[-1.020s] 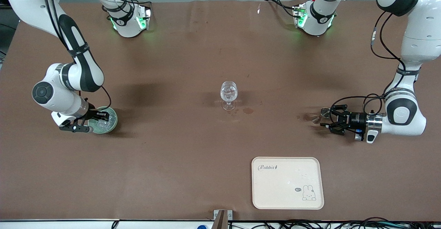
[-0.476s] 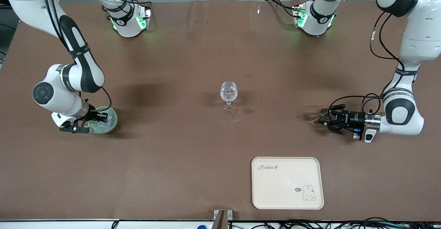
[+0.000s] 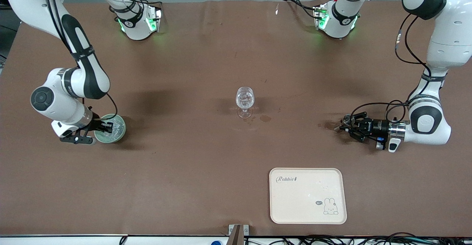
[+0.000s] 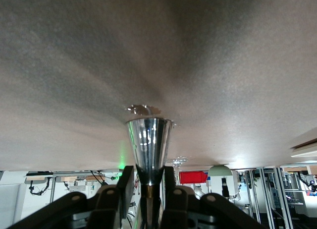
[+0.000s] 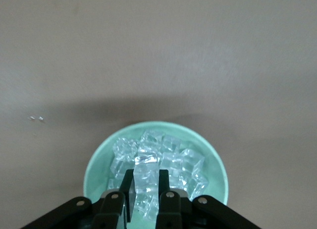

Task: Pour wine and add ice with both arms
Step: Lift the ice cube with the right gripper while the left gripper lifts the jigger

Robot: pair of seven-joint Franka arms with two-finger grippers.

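A clear stemmed glass (image 3: 245, 99) stands at the table's middle with glittering clear pieces in it. A green bowl (image 3: 118, 133) of ice cubes (image 5: 163, 154) sits toward the right arm's end. My right gripper (image 3: 107, 127) is down in the bowl, and in the right wrist view the gripper (image 5: 145, 174) is shut on one ice cube (image 5: 147, 182). My left gripper (image 3: 346, 126) lies low at the left arm's end, and in the left wrist view the gripper (image 4: 147, 172) is still closing on the narrow waist of a shiny metal measuring cup (image 4: 148, 140). No wine shows.
A cream tray (image 3: 308, 195) with a rabbit print lies nearer the front camera, toward the left arm's end. Dark wet spots (image 3: 264, 118) mark the cloth beside the glass's foot. The arm bases (image 3: 137, 22) stand along the table's back edge.
The left gripper's fingers have closed in on the metal cup. The right gripper has risen a little in the bowl and closed on an ice cube.
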